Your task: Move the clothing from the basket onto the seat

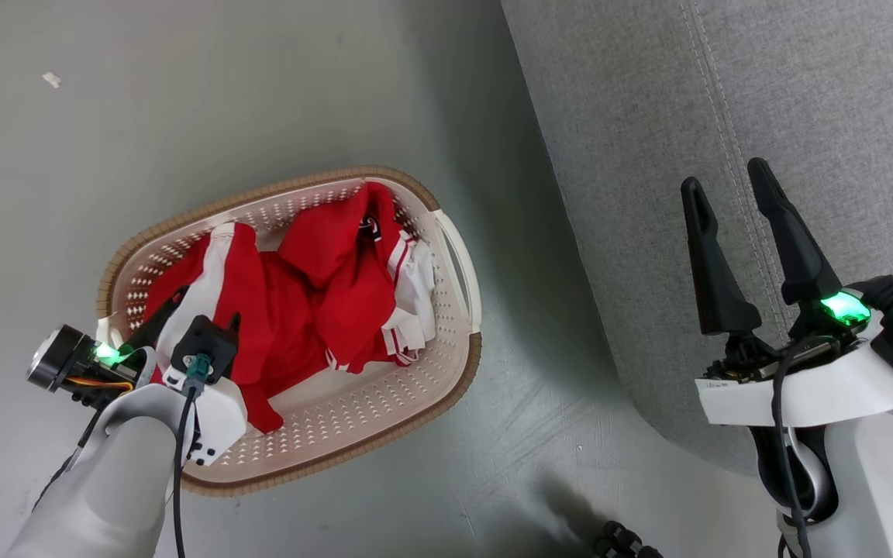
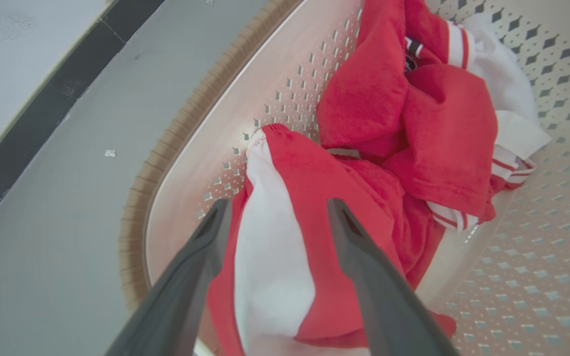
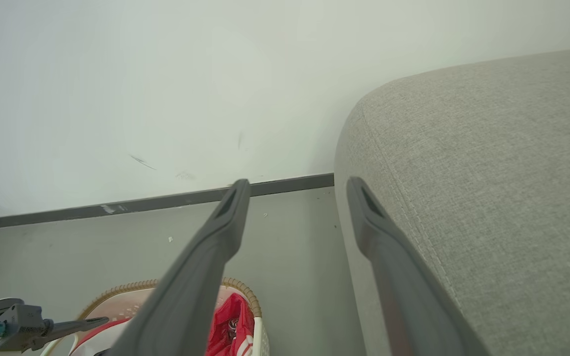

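Observation:
The clothing (image 1: 322,294), bright red with white stripes and trim, lies crumpled in the cream basket (image 1: 353,403) with the brown rim, which stands on the grey floor. My left gripper (image 1: 208,304) dips into the basket's left end. In the left wrist view it (image 2: 279,202) stands open, with a red-and-white fold of the clothing (image 2: 285,237) showing between its fingers; I cannot tell whether they touch it. The basket wall (image 2: 285,74) curves behind. My right gripper (image 1: 724,174) hangs open and empty over the grey seat (image 1: 803,116), at its left edge (image 3: 488,148).
The basket stands on grey floor just left of the seat's front edge. A white wall with a dark baseboard (image 3: 166,201) runs behind both. A small white scrap (image 1: 51,79) lies on the floor at far left. Something dark (image 1: 625,539) shows at the bottom edge.

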{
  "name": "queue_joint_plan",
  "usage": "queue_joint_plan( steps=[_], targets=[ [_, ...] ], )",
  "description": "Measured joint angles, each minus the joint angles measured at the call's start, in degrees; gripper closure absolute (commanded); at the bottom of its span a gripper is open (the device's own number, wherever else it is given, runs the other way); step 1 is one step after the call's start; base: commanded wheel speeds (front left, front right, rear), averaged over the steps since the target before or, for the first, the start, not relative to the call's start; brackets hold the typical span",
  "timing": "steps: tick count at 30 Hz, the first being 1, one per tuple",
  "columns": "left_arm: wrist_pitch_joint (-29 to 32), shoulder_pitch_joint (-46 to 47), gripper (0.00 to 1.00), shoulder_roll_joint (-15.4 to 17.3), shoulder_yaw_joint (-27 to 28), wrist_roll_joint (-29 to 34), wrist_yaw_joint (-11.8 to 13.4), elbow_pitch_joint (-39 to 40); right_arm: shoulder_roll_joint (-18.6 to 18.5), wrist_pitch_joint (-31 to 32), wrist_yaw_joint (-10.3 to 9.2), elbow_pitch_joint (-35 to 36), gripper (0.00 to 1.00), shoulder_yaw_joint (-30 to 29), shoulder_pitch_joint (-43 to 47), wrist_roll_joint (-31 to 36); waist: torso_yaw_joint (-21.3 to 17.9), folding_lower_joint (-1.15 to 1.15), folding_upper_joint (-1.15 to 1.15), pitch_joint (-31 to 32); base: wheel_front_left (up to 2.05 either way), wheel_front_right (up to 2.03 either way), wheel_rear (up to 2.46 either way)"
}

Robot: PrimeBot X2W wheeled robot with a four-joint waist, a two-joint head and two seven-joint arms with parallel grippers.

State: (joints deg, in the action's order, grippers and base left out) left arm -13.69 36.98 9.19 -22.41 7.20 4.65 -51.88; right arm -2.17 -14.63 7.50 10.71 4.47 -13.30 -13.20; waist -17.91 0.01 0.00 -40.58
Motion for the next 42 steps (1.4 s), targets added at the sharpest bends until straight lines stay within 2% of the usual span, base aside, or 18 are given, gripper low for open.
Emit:
queue_joint_plan(
  steps=[8, 15, 20, 21, 22, 23, 24, 33, 42],
  targets=[
    [0.0, 2.1, 0.0, 0.3, -0.1, 0.4, 0.5, -2.5, 0.0, 0.0, 0.0, -0.3, 0.0, 0.2, -1.5, -0.5, -1.4, 0.0, 0.0, -2.1, 0.0, 0.0, 0.0],
    [1.0, 3.9, 0.0, 1.6, 0.4, 0.9, 2.8, -4.7, 0.0, 0.0, 0.0, -0.7, 0.0, 1.0, -3.5, -1.5, -2.6, 0.0, 0.0, -3.3, 0.0, 0.0, 0.0],
    [1.9, 4.6, 0.0, 1.7, 0.5, 0.9, 3.4, -6.4, 0.0, 0.0, 0.0, -1.6, 0.0, 1.6, -3.6, -1.7, -3.2, 0.0, 0.0, -3.7, 0.0, 0.0, 0.0],
    [2.1, 4.8, 0.07, 1.6, 0.5, 0.9, 3.4, -6.6, 0.0, 0.0, 0.0, -1.8, 0.0, 1.6, -3.6, -1.9, -3.3, 0.0, 0.0, -3.8, 0.0, 0.0, 0.0],
    [2.1, 4.9, 0.47, 1.4, 0.5, 0.9, 3.4, -6.7, 0.0, 0.0, 0.0, -1.9, 0.0, 1.6, -3.6, -2.0, -3.4, 0.0, 0.0, -3.8, 0.0, 0.0, 0.0],
    [2.1, 4.9, 0.71, 1.2, 0.4, 0.9, 3.4, -6.9, 0.0, 0.0, 0.0, -1.9, 0.0, 1.5, -3.6, -2.0, -3.4, 0.0, 0.0, -3.7, 0.0, 0.0, 0.0],
    [2.1, 4.9, 1.0, 1.0, 0.2, 1.0, 3.3, -7.0, 0.0, 0.0, 0.0, -2.0, 0.0, 1.5, -3.6, -2.0, -3.5, 0.0, 0.0, -3.7, 0.0, 0.0, 0.0],
    [1.5, 4.9, 1.0, -1.4, -0.7, 1.0, 3.2, -7.6, 0.0, 0.0, 0.0, -2.4, 0.0, 0.7, -3.7, -2.1, -3.0, 0.0, 0.0, -2.8, 0.0, 0.0, 0.0],
    [-0.1, 4.9, 1.0, -4.0, -0.9, 0.1, 1.5, -5.8, 0.0, 0.0, 0.0, -3.6, 0.0, 2.4, -5.0, -2.5, -1.4, 0.0, 0.0, -1.4, 0.0, 0.0, 0.0]
  ],
)
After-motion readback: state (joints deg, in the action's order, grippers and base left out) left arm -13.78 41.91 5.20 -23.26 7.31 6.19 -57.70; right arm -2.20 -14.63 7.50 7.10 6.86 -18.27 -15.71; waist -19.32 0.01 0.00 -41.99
